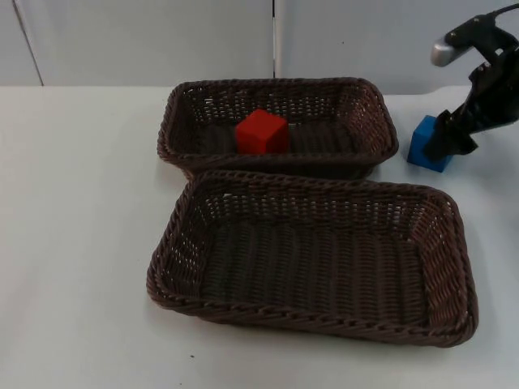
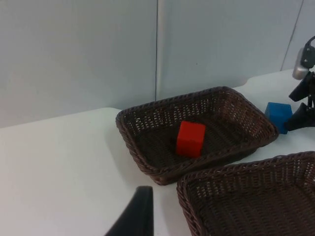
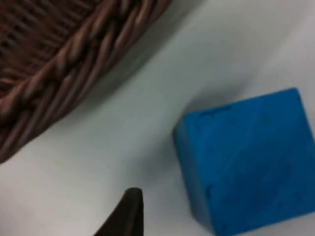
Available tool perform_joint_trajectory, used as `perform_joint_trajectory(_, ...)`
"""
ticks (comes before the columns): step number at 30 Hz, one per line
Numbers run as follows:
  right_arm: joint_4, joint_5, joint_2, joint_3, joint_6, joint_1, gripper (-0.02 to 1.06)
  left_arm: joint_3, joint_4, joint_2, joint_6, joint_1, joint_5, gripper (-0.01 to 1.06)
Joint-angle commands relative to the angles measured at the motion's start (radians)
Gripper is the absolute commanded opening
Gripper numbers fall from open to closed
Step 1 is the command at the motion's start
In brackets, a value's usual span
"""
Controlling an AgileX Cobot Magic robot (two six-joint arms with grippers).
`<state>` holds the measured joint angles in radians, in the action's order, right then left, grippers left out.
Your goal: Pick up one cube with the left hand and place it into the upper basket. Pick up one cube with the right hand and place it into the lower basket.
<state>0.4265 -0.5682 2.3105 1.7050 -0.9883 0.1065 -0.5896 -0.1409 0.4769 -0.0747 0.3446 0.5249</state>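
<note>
A red cube (image 1: 262, 132) (image 2: 190, 138) lies inside the upper wicker basket (image 1: 276, 83) (image 2: 147, 110), left of its middle. The lower basket (image 1: 316, 182) (image 2: 236, 169) in front of it holds nothing. A blue cube (image 1: 426, 146) (image 2: 278, 114) (image 3: 251, 157) rests on the table just right of the upper basket. My right gripper (image 1: 451, 138) (image 2: 299, 105) is down at the blue cube's right side, open, with one fingertip (image 3: 127, 214) a little apart from the cube. My left gripper (image 2: 137, 216) waits off to the left, well back from both baskets.
The two dark baskets touch along their long sides. The upper basket's rim (image 3: 74, 59) runs close beside the blue cube. White table (image 1: 81, 227) stretches left of the baskets, and the grey partition wall (image 1: 146, 40) closes the far edge.
</note>
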Motion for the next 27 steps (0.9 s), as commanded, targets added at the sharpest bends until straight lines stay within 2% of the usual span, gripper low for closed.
perform_joint_trajectory(1, 0.019, 0.02, 0.008, 0.013, -0.022, -0.002, 1.05, 0.004, 0.0, -0.007, 0.003, 0.004, -0.014, 0.97)
perform_joint_trajectory(10, 0.076, -0.032, 0.099, 0.114, -0.025, -0.002, 1.02, 0.004, 0.0, -0.007, 0.003, 0.004, -0.022, 0.97)
perform_joint_trajectory(12, 0.076, -0.037, 0.099, 0.114, -0.025, -0.002, 0.96, 0.004, 0.0, -0.007, 0.003, 0.004, -0.022, 0.97)
perform_joint_trajectory(15, 0.076, -0.05, 0.099, 0.114, -0.025, -0.002, 0.8, 0.004, 0.0, -0.007, 0.003, 0.004, -0.024, 0.97)
perform_joint_trajectory(16, 0.076, -0.05, 0.099, 0.114, -0.025, -0.002, 0.8, 0.004, 0.0, -0.007, 0.003, 0.004, -0.024, 0.97)
perform_joint_trajectory(19, 0.076, -0.062, 0.097, 0.114, -0.015, -0.002, 0.61, 0.004, 0.0, -0.007, 0.003, 0.004, -0.024, 0.97)
perform_joint_trajectory(22, 0.076, -0.076, 0.087, 0.114, 0.012, -0.002, 0.28, 0.004, 0.002, -0.007, 0.003, 0.004, -0.024, 0.97)
perform_joint_trajectory(23, 0.076, -0.076, 0.087, 0.114, 0.012, -0.002, 0.28, 0.004, 0.002, -0.007, 0.003, 0.004, -0.024, 0.97)
perform_joint_trajectory(24, 0.076, -0.087, 0.076, 0.114, 0.012, -0.002, 0.13, 0.004, 0.002, -0.007, 0.003, 0.004, -0.024, 0.97)
perform_joint_trajectory(25, 0.078, -0.098, 0.067, 0.114, 0.012, -0.002, 0.02, 0.004, 0.002, -0.007, 0.003, 0.004, -0.024, 0.97)
perform_joint_trajectory(27, 0.078, -0.115, 0.034, 0.114, 0.039, -0.002, 0.0, 0.004, 0.002, -0.007, 0.003, 0.004, -0.024, 0.97)
